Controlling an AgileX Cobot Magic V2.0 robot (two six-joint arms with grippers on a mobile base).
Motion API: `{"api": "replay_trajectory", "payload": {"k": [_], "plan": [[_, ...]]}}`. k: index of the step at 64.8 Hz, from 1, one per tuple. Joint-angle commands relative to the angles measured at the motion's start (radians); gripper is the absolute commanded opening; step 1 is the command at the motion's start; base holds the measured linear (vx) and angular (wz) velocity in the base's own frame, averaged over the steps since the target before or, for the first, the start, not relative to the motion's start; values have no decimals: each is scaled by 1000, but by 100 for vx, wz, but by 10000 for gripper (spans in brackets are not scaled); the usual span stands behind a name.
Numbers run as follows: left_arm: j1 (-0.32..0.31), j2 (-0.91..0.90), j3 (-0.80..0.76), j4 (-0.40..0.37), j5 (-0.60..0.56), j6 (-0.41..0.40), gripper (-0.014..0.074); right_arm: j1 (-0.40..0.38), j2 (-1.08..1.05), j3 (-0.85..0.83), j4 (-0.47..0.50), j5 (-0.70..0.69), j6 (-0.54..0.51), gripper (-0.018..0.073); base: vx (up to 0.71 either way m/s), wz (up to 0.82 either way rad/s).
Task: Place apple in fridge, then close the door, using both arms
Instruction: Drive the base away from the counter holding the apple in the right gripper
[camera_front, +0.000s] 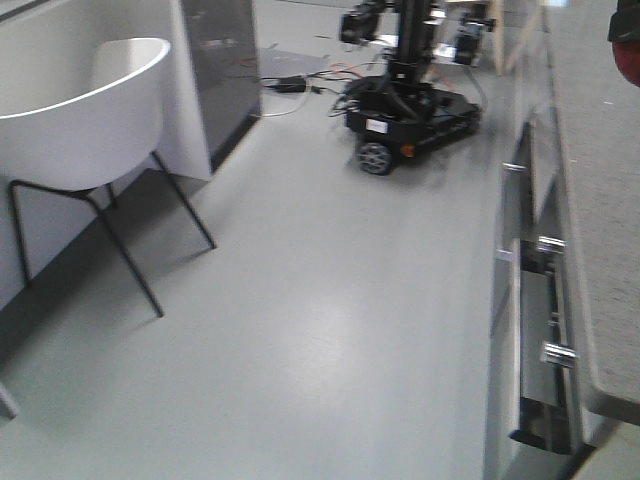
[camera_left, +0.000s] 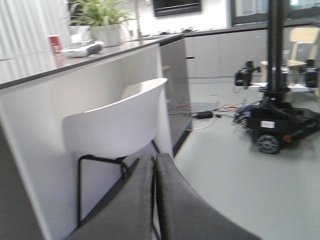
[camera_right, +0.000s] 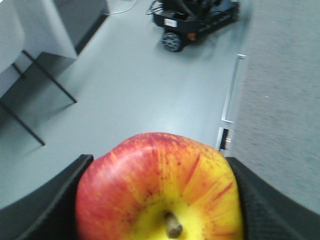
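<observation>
Your right gripper (camera_right: 159, 205) is pinching the apple (camera_right: 157, 180): a dark finger presses on each flank, and the fruit fills the gap between them. The stem points back at the wrist camera, so the apple's stem-to-base axis runs along the gripper's line of reach, base leading. Ahead of and below that gripper lies only bare floor (camera_right: 130, 90), with a grey counter (camera_right: 280, 100) close on its right, a white chair's legs off to its left, and a wheeled robot (camera_right: 192, 22) far ahead. Your left gripper (camera_left: 154, 200) has its fingers pressed together with nothing between them; a white chair (camera_left: 117, 122) stands just ahead of it against a counter end, and the same wheeled robot sits well off to its right. What the next move turns on is where the fridge lies from the apple-carrying gripper, and none of the three views shows the fridge or its door, so you cannot tell that direction from here. My reading is that the base must turn or travel before either arm can reach. The right arm is plainly the one to deliver, since it already has the fruit; entering base-first along the reach axis should suit a shelf. The left arm is free, so it looks the likelier one for the door.
</observation>
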Motion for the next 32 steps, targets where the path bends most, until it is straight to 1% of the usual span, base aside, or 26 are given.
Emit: {"api": "replay_trajectory", "payload": {"k": [1, 16, 32], "plan": [[-6, -16, 29, -8, -69, -10, -6, -2, -29, -27, -1, -73, 0, 102, -4, 55], [-6, -16, 29, -8, -69, -10, -6, -2, -29, -27, -1, -73, 0, 102, -4, 51], [-6, -16, 29, -8, -69, -10, -6, -2, -29, -27, -1, -73, 0, 102, -3, 39]]}}
